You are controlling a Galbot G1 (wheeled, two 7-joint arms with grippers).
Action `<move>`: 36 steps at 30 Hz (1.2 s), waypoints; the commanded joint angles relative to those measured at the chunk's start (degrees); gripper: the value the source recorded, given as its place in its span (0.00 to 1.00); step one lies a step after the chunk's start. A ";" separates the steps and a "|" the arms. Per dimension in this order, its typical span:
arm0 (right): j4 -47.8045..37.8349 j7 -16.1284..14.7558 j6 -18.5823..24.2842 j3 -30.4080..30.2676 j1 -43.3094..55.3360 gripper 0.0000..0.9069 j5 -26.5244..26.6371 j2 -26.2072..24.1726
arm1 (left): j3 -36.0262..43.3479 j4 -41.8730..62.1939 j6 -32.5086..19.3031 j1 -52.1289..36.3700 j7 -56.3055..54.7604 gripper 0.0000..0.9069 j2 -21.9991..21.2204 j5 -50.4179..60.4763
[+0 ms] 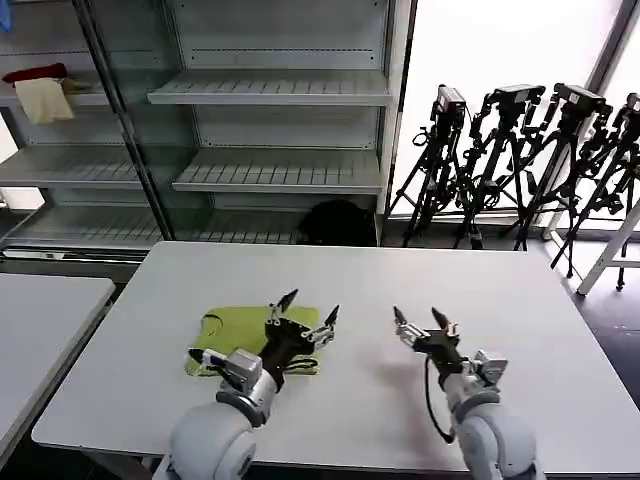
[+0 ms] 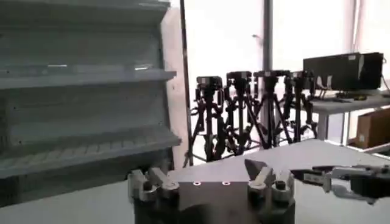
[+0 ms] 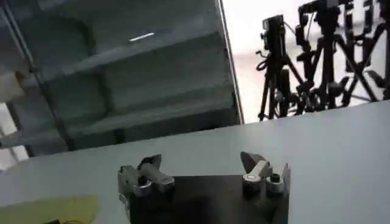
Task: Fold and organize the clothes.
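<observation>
Folded lime-green T-shirt point(image 1: 240, 335) flat on desk point(image 1: 500, 300). Left claw point(image 1: 308, 309) above it, spread, empty. Right claw point(image 1: 420, 318) beside, spread, empty.

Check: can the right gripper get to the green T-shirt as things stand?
Probably yes: the left gripper, open, hovers over the T-shirt, but leaves the right edge clear. The right gripper, open, is over bare table beside it.
</observation>
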 commanded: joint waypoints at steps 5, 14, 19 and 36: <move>-7.08 27.26 -5.22 -22.80 8.64 1.00 27.64 13.64 | -19.71 -3.67 0.93 3.00 -0.34 1.00 3.09 -8.23; -10.22 33.86 -5.23 -23.98 10.61 0.80 27.91 15.90 | -21.58 -4.79 1.21 4.95 0.20 1.00 2.51 -9.17; -9.87 36.65 -5.16 -23.37 11.20 0.74 27.89 16.03 | -21.89 -4.58 1.20 5.08 0.23 1.00 2.21 -9.56; -5.99 41.27 -4.99 -20.15 10.03 0.00 26.09 14.26 | -20.95 -2.96 0.92 4.82 0.21 1.00 0.75 -9.64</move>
